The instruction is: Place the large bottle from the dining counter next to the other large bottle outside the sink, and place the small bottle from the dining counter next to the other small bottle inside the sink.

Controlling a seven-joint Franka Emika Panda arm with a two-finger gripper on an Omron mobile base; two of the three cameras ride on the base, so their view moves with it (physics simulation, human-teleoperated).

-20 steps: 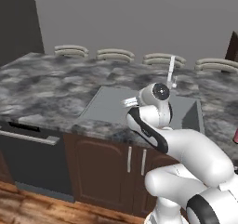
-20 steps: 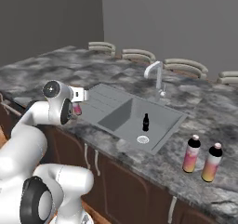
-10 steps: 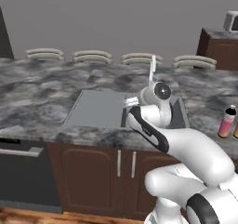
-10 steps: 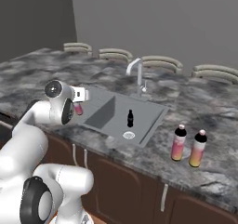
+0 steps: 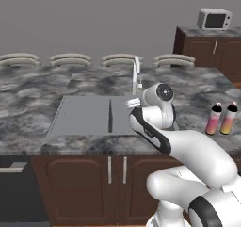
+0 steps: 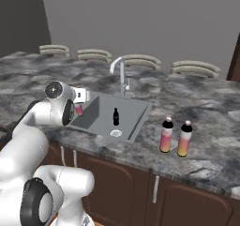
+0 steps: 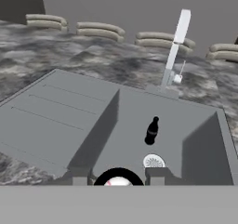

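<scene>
Small bottle from the dining counter (image 6: pixel 78 109), pink with a dark cap, was clamped between the well-parted fingers of the gripper (image 6: pixel 79 107); in the hand view its round cap (image 7: pixel 118 180) sat between the two fingertips (image 7: pixel 79 176). The gripper hung over the near rim of the sink (image 6: pixel 138 123), at the basin's 7 o'clock edge in the right base view.

Open room: the basin floor ahead of the gripper was bare apart from the other small bottle (image 7: pixel 151 131), standing upright at 12 o'clock from the drain (image 7: pixel 154 162). The divider wall (image 7: pixel 100 130) bounded the basin at 9 o'clock, with the flat drainboard (image 7: pixel 46 114) beyond it. The faucet (image 7: pixel 175 46) rose at the far rim, at 1 o'clock.

Against the earlier frames, both base views had shifted as a whole, so the camera had moved; the sink now lay nearer centre, and the grip on the bottle was unchanged.

Two large bottles (image 6: pixel 166 135) (image 6: pixel 184 139) stood upright, just beside each other, on the counter (image 6: pixel 211 126) at 3 o'clock from the sink.
</scene>
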